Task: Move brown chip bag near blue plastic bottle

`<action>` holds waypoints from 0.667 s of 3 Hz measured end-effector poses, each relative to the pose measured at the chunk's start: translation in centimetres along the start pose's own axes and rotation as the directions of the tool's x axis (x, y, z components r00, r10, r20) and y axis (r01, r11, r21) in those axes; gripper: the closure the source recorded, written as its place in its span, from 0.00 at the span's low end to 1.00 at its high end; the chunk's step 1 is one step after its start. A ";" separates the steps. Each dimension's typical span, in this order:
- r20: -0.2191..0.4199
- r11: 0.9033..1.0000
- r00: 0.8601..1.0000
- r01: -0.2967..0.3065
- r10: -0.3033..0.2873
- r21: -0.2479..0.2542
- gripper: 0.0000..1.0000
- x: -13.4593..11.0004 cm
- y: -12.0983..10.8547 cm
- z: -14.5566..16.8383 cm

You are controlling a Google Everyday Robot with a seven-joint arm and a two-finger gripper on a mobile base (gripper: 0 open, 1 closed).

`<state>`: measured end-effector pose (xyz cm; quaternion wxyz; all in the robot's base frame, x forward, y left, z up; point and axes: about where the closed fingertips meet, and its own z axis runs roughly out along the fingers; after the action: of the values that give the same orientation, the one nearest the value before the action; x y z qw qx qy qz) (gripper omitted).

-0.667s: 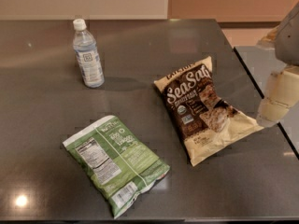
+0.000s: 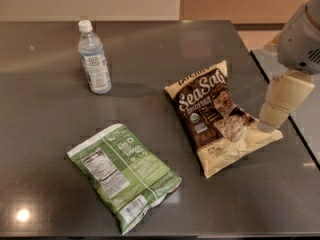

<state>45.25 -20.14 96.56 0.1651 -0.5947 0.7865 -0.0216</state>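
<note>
Tool (image 2: 271,123) at right edge of brown chip bag (image 2: 210,119), grip unclear; blue plastic bottle (image 2: 94,59) upright, capped, well apart.

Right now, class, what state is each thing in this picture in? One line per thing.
brown chip bag: lying flat on the table, front side up.
blue plastic bottle: standing upright, cap on.
green bag: lying flat, nutrition label up.
gripper: raised near the brown chip bag's right edge.
</note>
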 end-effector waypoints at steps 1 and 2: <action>-0.001 0.999 0.999 -0.050 0.050 -0.014 0.00 -1.4 -0.7 2.2; -0.018 0.993 0.993 -0.116 0.116 -0.021 0.00 -2.6 -0.9 4.5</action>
<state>48.02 -17.24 93.16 0.1528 -0.5495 0.8213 -0.0082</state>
